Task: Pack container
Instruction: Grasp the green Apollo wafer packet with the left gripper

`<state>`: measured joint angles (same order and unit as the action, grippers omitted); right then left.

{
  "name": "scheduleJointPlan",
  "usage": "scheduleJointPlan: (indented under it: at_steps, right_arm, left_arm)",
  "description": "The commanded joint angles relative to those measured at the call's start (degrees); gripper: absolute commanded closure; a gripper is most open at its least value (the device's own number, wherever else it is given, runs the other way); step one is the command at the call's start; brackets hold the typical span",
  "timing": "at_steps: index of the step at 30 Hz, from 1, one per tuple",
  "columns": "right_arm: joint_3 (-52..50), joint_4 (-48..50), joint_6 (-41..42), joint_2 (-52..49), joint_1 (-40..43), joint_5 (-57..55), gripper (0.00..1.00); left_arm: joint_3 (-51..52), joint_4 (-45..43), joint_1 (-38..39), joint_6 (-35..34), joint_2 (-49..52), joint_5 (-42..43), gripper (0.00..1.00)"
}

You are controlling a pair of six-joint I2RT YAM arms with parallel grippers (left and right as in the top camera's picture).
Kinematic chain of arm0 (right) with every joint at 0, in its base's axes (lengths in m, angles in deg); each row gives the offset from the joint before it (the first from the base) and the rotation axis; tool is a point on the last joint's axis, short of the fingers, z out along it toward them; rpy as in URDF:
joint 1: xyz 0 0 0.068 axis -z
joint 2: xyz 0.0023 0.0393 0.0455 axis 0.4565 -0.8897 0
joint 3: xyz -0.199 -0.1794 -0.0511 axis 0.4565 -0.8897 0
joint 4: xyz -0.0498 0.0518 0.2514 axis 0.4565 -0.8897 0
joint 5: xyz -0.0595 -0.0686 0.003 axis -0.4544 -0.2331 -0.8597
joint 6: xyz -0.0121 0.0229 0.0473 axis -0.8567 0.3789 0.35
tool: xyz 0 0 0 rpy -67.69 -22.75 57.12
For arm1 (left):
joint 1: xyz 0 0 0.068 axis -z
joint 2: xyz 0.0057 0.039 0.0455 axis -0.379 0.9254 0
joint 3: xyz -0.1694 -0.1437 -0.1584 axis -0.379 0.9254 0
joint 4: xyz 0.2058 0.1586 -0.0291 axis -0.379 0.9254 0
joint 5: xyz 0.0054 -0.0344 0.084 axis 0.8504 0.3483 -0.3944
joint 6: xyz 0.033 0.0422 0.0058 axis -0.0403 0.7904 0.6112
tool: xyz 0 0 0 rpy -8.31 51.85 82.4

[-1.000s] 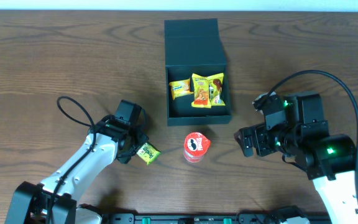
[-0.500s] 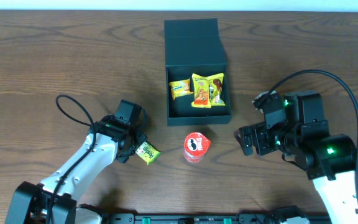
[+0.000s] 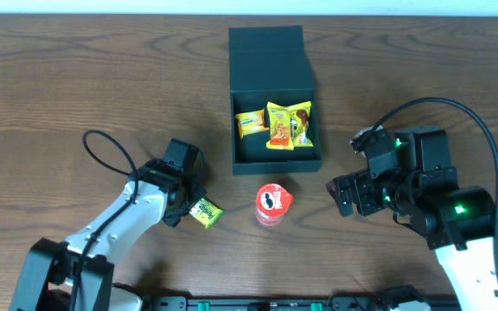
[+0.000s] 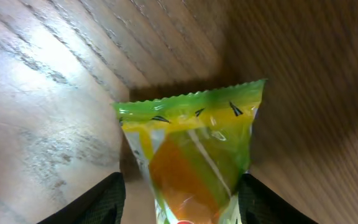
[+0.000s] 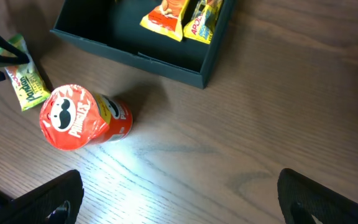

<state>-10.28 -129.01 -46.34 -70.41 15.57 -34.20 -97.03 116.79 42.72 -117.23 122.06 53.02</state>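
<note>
Black fingers (image 4: 104, 199) of the left tool (image 4: 182, 202) stand spread, one at each side of a green and yellow packet (image 4: 191, 143) that lies flat on the wooden bench (image 4: 42, 93). The jaws are released, not clenched. The left finger shows a dark gap to the wrapper, while the right one sits so close to the packet's edge that contact there is hard to judge. From overhead, the left tool (image 3: 190, 206) is at the near left of the bench (image 3: 76, 86), reaching right over the packet (image 3: 204, 212). A black cable loop (image 3: 102, 147) curls on the far side of its arm.

Just right of the packet, and apart from it, a red can (image 3: 273, 204) stands on end with its moustached top facing up. The right tool (image 3: 353, 194) hovers to the right of the can, well apart from it. Its wrist view shows that tool (image 5: 179, 202) released and holding nothing, its two fingers (image 5: 42, 199) wide apart at the bottom corners. The can (image 5: 82, 118) and the packet (image 5: 23, 81) lie to its left.

The container (image 3: 277, 166), dark and square, sits at the middle of the bench, just beyond the can. Its near wall (image 5: 129, 59) is close to the can but not touching it. The lid (image 3: 268, 56) is folded back on the far side. Inside, three yellow and orange snacks (image 3: 280, 126) lie side by side in the far part, and the near strip of the floor is bare.
</note>
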Motion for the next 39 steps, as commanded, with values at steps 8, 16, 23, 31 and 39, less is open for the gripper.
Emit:
scheduleJointPlan:
  at_steps: [8,16,23,31,39]
  right_arm:
    - [0.72,-0.24,-1.16,0.2,-0.48,-0.52,0.01]
    - [0.72,-0.24,-1.14,0.2,-0.48,-0.52,0.01]
    - [0.72,-0.24,-1.14,0.2,-0.48,-0.52,0.01]
    - [0.72,0.0,-1.14,0.2,-0.48,-0.57,0.01]
    - [0.72,-0.02,-1.11,0.2,-0.48,-0.76,0.01]
  left_arm:
    - [0.11,-0.55,-0.13,0.22,0.85,-0.28,0.41]
    - [0.11,-0.28,-0.13,0.42,2.25,0.37,0.5]
    - [0.11,-0.33,-0.13,0.63,2.45,0.87,0.55]
    - [0.11,-0.31,-0.13,1.53,2.45,0.83,0.64]
    - [0.07,-0.26,-0.13,1.9,2.45,0.96,0.67]
